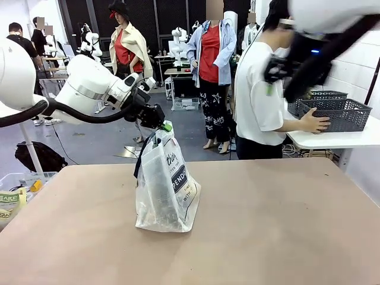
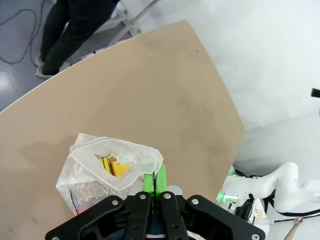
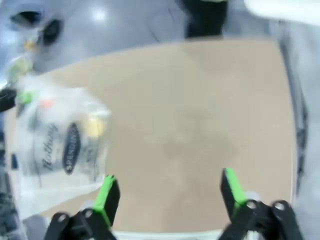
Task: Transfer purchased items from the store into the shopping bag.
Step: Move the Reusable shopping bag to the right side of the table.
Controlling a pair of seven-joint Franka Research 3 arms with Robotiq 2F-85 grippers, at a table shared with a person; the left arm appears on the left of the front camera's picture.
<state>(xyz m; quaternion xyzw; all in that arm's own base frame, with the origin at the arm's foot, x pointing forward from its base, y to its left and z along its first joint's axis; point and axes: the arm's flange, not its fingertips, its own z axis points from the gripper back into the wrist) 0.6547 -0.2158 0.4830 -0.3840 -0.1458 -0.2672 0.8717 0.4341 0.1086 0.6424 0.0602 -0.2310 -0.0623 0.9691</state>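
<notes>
From the front we see our left gripper [image 1: 167, 126] pinching the bag [image 1: 166, 190] top on the tabletop [image 1: 285, 225]; its wrist view reveals yellow items [image 2: 114, 165] inside, while our right gripper [image 3: 169, 192] gapes wide.

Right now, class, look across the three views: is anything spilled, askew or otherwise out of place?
Nothing is spilled. The shopping bag stands upright on the table, its top pinched by the left gripper, with yellow packets inside. The one oddity: the grey basket sits on a separate white table under the person's hand, away from the bag.
</notes>
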